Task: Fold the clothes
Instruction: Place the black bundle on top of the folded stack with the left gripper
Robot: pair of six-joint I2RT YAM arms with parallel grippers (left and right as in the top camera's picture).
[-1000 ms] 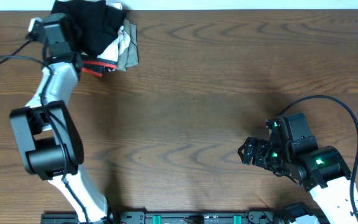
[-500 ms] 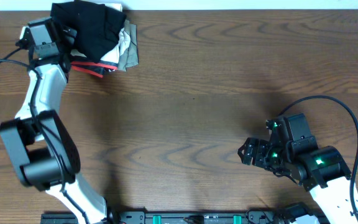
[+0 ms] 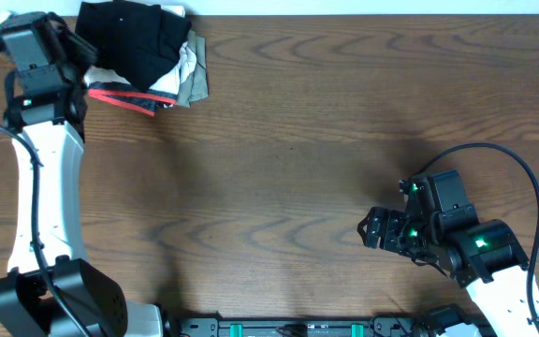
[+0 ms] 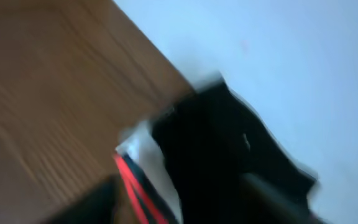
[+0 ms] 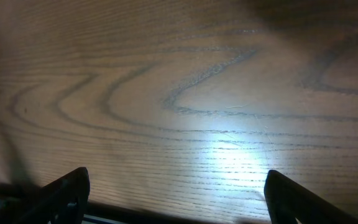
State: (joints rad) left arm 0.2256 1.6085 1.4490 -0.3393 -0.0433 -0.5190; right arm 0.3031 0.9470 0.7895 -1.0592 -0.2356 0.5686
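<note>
The clothes, a black shirt (image 3: 134,37), lie bunched on top of a stack of folded garments at the table's far left corner. In the left wrist view the black shirt (image 4: 222,149) fills the lower middle, heavily blurred. My left gripper (image 3: 71,49) sits just left of the stack, pointing at the shirt's left edge. Its dark fingers (image 4: 86,205) are smeared, so neither their gap nor any contact can be made out. My right gripper (image 3: 371,227) hovers low over bare wood at the right, fingers (image 5: 67,193) wide apart with nothing between them.
Under the black shirt lie a white garment (image 3: 187,61), an olive one (image 3: 196,86) and a grey one with red trim (image 3: 124,98). The table's back edge (image 3: 344,13) meets a pale wall right behind the stack. A black cable (image 3: 494,154) loops by the right arm.
My left arm has swung left, from over the stack's left part to the table's far left corner. The black shirt stayed on the stack. The right arm has not moved.
</note>
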